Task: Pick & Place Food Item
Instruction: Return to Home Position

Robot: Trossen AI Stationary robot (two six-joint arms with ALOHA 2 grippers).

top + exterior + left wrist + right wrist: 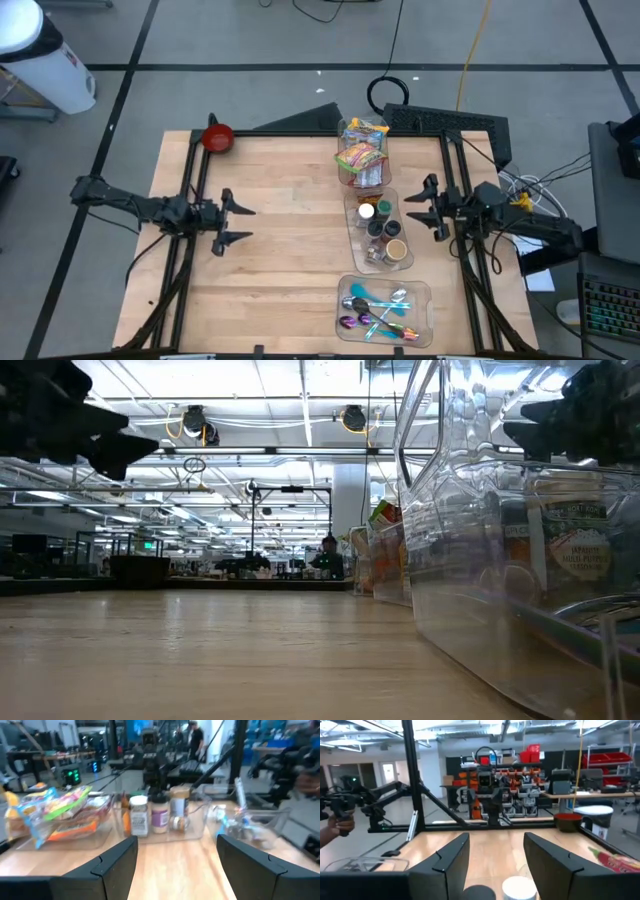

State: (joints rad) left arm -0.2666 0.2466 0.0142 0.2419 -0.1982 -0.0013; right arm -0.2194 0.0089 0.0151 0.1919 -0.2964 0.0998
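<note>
A clear spoon bin (385, 305) sits on the wooden table (280, 260), workshop (250, 550) behind. Left gripper (246, 224) and right gripper (412, 208) hover spread, empty.

One camera looks straight down on the whole tabletop (280, 250), one sits at its surface hard against the bins (470, 540), and both wrist cameras face inward across them.

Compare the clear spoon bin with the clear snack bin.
The spoon bin holds coloured spoons lying flat; the snack bin holds bright packets heaped. In the high view the spoon bin ends the row at the bottom, the snack bin at the top, with the jar bin between. The spoon bin lies crosswise to the row, the snack bin along it. Both are clear plastic, nearer the right claw than the left claw.
</note>
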